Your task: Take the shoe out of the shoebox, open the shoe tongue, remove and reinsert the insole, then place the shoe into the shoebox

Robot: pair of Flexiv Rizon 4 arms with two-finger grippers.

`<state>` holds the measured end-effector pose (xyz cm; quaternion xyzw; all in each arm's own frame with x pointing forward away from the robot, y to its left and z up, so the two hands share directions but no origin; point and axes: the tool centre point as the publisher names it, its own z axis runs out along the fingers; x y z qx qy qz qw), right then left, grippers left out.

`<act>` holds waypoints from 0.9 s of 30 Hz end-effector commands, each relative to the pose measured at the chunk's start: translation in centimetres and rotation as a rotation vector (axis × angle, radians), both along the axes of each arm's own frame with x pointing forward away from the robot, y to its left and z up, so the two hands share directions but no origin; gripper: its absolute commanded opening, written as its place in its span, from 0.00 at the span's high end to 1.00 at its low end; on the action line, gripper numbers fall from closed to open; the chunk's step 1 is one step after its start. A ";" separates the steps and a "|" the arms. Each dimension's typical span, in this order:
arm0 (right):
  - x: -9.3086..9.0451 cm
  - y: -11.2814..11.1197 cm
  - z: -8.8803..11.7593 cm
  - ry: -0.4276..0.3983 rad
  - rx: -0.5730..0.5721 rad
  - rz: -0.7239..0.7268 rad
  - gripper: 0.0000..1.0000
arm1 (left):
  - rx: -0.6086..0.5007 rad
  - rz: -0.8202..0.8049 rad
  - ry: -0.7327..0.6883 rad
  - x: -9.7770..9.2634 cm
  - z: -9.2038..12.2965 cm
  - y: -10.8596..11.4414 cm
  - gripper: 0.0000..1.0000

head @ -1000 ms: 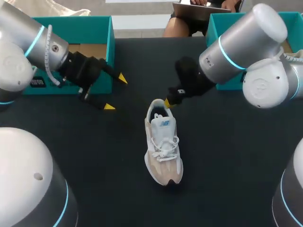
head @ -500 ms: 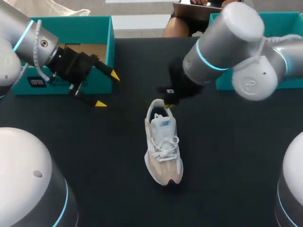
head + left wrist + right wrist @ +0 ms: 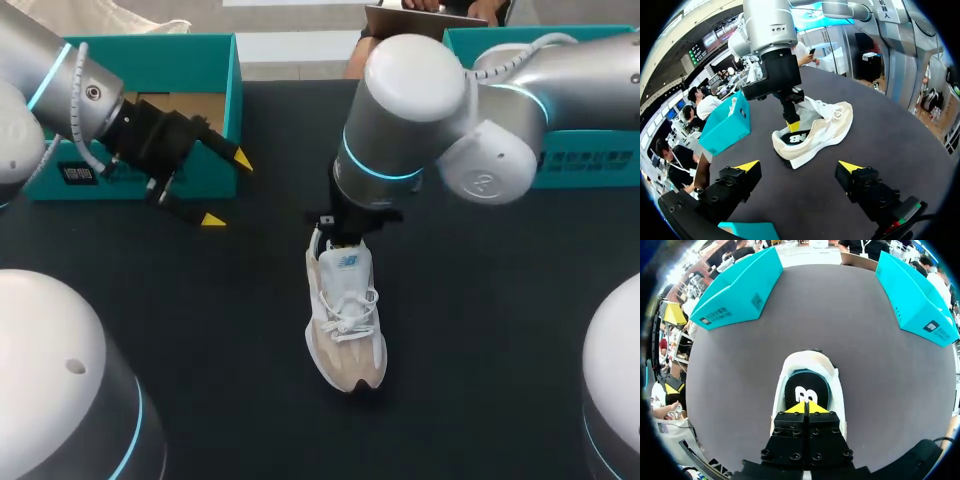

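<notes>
A white and beige shoe [image 3: 345,320] lies on the black table, toe toward me and heel away. Its black insole [image 3: 807,389] with a white logo shows in the heel opening. My right gripper [image 3: 805,408] is shut, pointing straight down, its yellow tips still above the insole, at the collar opening; nothing lies between its fingers. In the left wrist view the right gripper [image 3: 792,125] dips into the shoe [image 3: 825,127]. In the head view it shows at the shoe's heel. My left gripper [image 3: 227,190] hangs open to the shoe's left, in front of the teal shoebox [image 3: 232,110].
A second teal box [image 3: 590,160] stands at the back right, behind my right arm. In the right wrist view both boxes [image 3: 740,290] [image 3: 912,295] flank the far half of the table. A bare black tabletop [image 3: 480,330] surrounds the shoe.
My right arm swung left over the shoe's heel, and its shut gripper now points down into the opening. My left gripper drew back slightly to the left, then stayed still.
</notes>
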<state>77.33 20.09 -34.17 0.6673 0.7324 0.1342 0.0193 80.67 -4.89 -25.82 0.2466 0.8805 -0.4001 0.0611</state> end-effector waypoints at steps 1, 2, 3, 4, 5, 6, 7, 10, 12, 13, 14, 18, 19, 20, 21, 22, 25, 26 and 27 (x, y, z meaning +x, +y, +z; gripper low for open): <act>0.0 0.2 -0.8 0.010 0.000 -0.001 1.00 | 0.002 -0.001 -0.001 -0.1 0.0 0.0 0.00; 0.0 0.2 -0.9 0.010 -0.005 -0.004 1.00 | 0.002 -0.001 -0.001 -0.1 0.0 0.0 0.00; -0.1 0.2 -1.0 0.014 -0.004 -0.005 1.00 | 0.002 -0.001 -0.001 -0.1 0.0 0.0 0.00; -0.2 0.4 -1.2 0.024 -0.021 -0.005 1.00 | 0.002 -0.001 -0.001 -0.1 0.0 0.0 0.00; -0.2 0.5 -1.5 0.025 -0.019 -0.004 1.00 | 0.002 -0.001 -0.001 -0.1 0.0 0.0 0.00; -0.3 0.4 -1.9 0.029 -0.020 -0.005 1.00 | 0.002 -0.001 -0.001 -0.1 0.0 0.0 0.00; -0.2 0.4 -2.4 0.038 -0.017 -0.004 1.00 | 0.002 -0.001 -0.001 -0.1 0.0 0.0 0.00; -0.2 0.7 -3.6 0.065 0.002 0.003 1.00 | 0.002 -0.001 -0.001 -0.1 0.0 0.0 0.00; -0.2 0.8 -4.6 0.089 -0.005 0.013 1.00 | 0.002 -0.001 -0.001 -0.1 0.0 0.0 0.00; -0.2 0.8 -4.9 0.089 -0.007 0.012 1.00 | 0.002 -0.001 -0.001 -0.1 0.0 0.0 0.00; -0.2 0.8 -5.2 0.092 -0.017 0.010 1.00 | 0.002 -0.001 -0.001 -0.1 0.0 0.0 0.00; -0.3 0.5 -5.6 0.095 -0.031 0.005 1.00 | 0.002 -0.001 -0.001 -0.1 0.0 0.0 0.00; -0.3 0.5 -5.2 0.087 -0.036 0.003 1.00 | 0.002 -0.001 -0.001 -0.1 0.0 0.0 0.00; -0.3 0.4 -4.6 0.083 -0.058 0.004 1.00 | 0.002 -0.001 -0.001 -0.1 0.0 0.0 0.00; -0.2 0.4 -4.0 0.066 -0.061 0.000 1.00 | 0.002 -0.001 -0.001 -0.1 0.0 0.0 0.00; -0.1 0.3 -3.5 0.053 -0.066 -0.002 1.00 | 0.002 -0.001 -0.001 -0.1 0.0 0.0 0.00; 0.4 0.3 -2.6 0.024 -0.083 0.000 1.00 | 0.002 -0.001 -0.001 -0.1 0.0 0.0 0.00; 0.7 0.3 -2.6 0.016 -0.089 0.007 1.00 | 0.002 -0.001 -0.001 -0.1 0.0 0.0 0.00; 1.0 0.3 -2.6 0.010 -0.090 0.010 1.00 | 0.002 -0.001 -0.001 -0.1 0.0 0.0 0.00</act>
